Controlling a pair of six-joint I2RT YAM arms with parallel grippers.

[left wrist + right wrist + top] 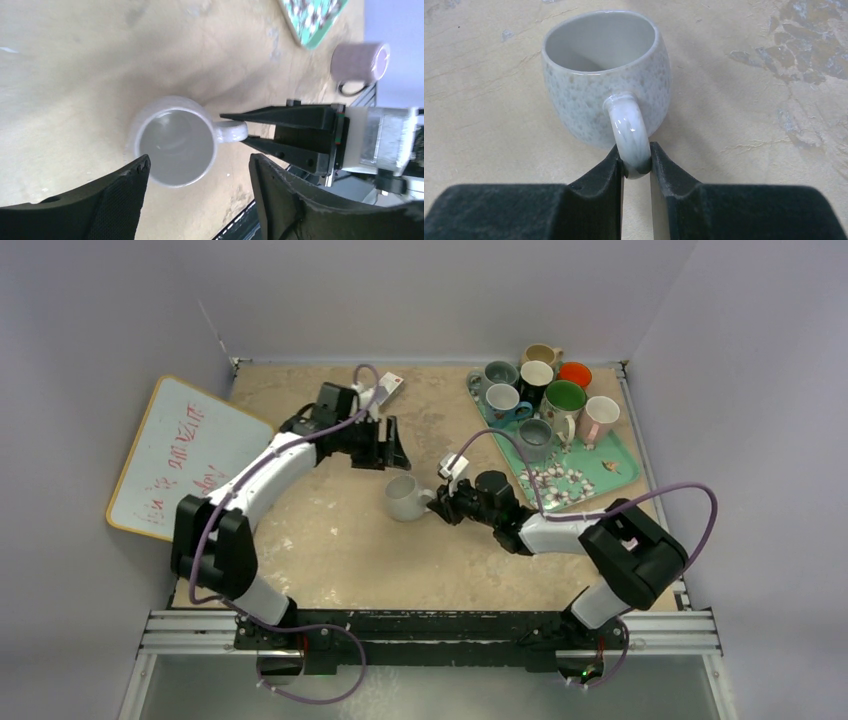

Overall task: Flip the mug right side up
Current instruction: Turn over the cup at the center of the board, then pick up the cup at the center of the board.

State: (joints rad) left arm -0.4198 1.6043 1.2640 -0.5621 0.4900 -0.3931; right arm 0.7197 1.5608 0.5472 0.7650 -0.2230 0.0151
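Pale-grey speckled mug (pixel 591 102), upright with mouth up at mid-table (pixel 330 560), handle pinched by right hand (pixel 638 161); left hand (pixel 390 448) spread wide just beyond, empty; righting seemingly done, release left.

I see a tan, scuffed table (pixel 330 540) with paler worn patches. Near its middle a speckled mug (pixel 404 497) stands on it, mouth up. Far right corner — a green tray (pixel 624 452) crowded with mugs (pixel 564 397). A whiteboard (pixel 180 455) sits tilted at the left edge.
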